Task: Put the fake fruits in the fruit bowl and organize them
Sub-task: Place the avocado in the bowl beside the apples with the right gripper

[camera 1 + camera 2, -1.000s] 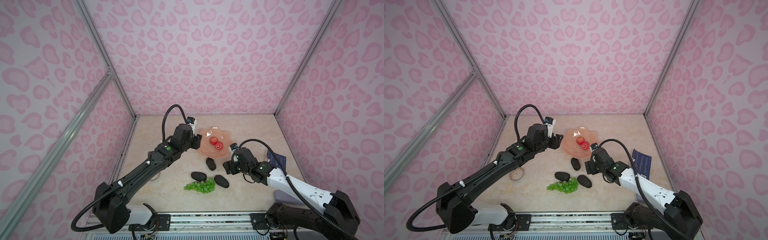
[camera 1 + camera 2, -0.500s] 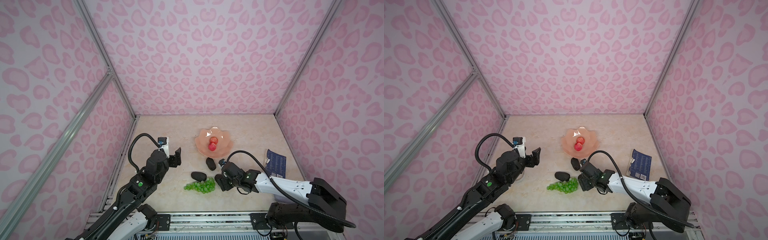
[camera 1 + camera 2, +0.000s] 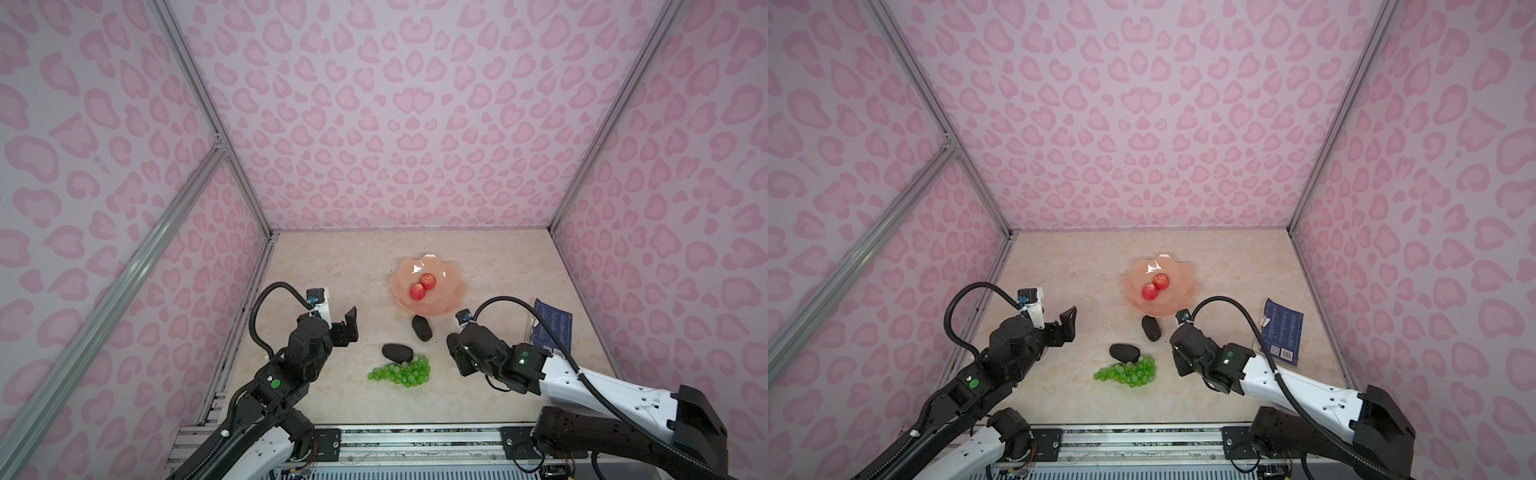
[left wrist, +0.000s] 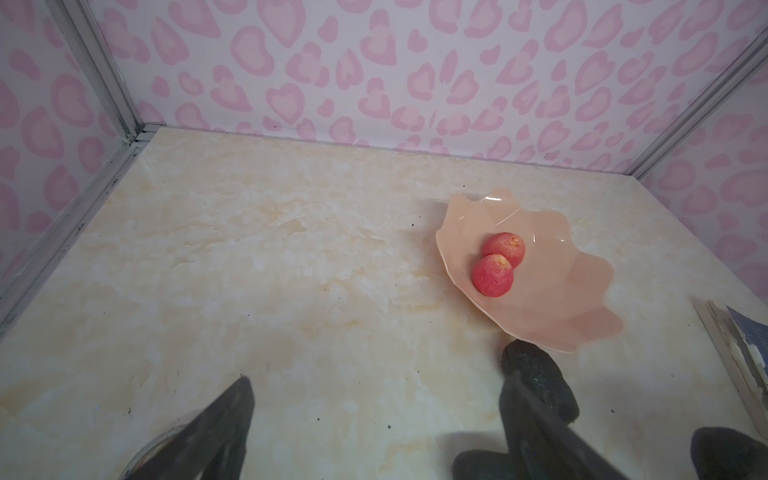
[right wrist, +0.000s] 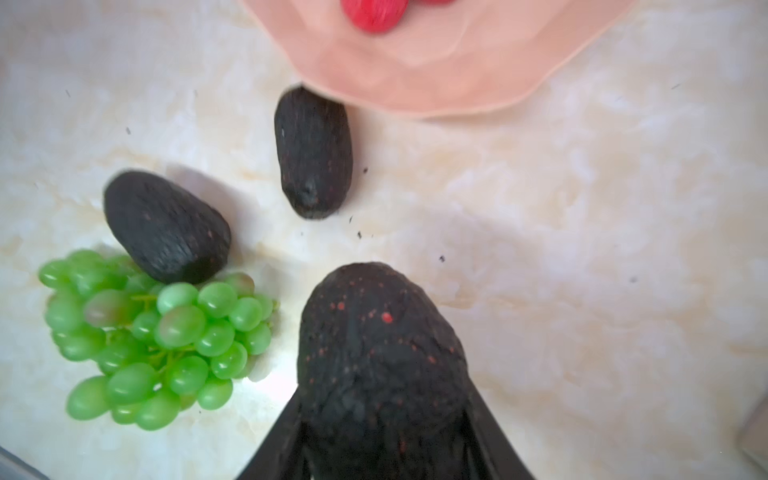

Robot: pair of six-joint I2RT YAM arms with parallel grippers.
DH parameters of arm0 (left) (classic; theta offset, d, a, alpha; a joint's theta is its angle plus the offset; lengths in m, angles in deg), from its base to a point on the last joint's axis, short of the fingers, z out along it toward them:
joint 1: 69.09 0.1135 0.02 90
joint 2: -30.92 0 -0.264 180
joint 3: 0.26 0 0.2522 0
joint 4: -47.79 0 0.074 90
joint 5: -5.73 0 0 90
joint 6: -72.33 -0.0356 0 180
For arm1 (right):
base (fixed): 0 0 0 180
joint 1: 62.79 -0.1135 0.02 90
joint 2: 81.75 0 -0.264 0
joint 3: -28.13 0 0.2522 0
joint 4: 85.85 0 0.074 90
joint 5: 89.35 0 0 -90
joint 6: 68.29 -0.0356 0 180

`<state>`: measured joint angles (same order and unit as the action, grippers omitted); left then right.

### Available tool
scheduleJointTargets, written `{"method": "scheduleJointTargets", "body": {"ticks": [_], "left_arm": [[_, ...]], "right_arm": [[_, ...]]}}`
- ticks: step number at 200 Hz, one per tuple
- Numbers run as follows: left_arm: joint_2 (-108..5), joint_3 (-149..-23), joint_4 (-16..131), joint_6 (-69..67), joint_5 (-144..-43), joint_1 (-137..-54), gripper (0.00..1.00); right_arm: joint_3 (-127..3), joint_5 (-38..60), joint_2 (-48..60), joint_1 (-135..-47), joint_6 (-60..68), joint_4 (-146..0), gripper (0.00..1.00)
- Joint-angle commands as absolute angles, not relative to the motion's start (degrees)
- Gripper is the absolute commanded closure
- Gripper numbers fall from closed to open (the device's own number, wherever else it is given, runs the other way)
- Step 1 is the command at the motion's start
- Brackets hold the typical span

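The peach-pink fruit bowl (image 3: 451, 293) (image 3: 1183, 291) (image 4: 582, 307) stands mid-table with two red apples (image 3: 423, 286) (image 3: 1155, 286) (image 4: 498, 264) in it. Two black avocados (image 3: 422, 327) (image 3: 397, 352) lie on the table near the bowl, and the green grapes (image 3: 401, 374) (image 5: 149, 336) lie just in front of them. My right gripper (image 3: 457, 355) (image 5: 382, 399) is shut on a third avocado (image 5: 378, 345), which is hidden under it in both top views. At the near left, my left gripper (image 3: 347, 326) (image 4: 382, 415) is open and empty, well clear of the fruit.
A dark blue booklet (image 3: 552, 328) (image 3: 1283, 328) lies by the right wall. In the left wrist view a clear round disc (image 4: 149, 455) shows partly behind one finger. Pink patterned walls close the table on three sides.
My left arm pulled back from the bowl to the near left and its jaws opened. My right gripper came down over the nearest avocado and closed on it.
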<state>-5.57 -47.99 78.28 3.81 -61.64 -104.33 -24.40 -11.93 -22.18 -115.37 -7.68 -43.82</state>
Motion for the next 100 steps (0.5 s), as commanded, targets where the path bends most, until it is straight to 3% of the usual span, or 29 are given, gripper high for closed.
{"method": "scheduleJointTargets", "body": {"ticks": [1,34,100], "left_arm": [[-5.38,-47.03,77.46,5.53,-62.62,-104.24,0.05],[-4.04,-45.81,77.46,6.51,-64.24,-104.24,0.03],[1.03,-44.68,79.33,5.17,-67.84,-104.24,0.0]], "right_arm": [[-27.33,-16.92,-24.26,-111.15,-7.06,-43.52,0.65],[-35.56,-12.88,-14.3,-100.94,-4.91,-52.07,0.66],[-56.44,-9.38,14.16,-94.19,-4.74,-53.09,0.65]]}}
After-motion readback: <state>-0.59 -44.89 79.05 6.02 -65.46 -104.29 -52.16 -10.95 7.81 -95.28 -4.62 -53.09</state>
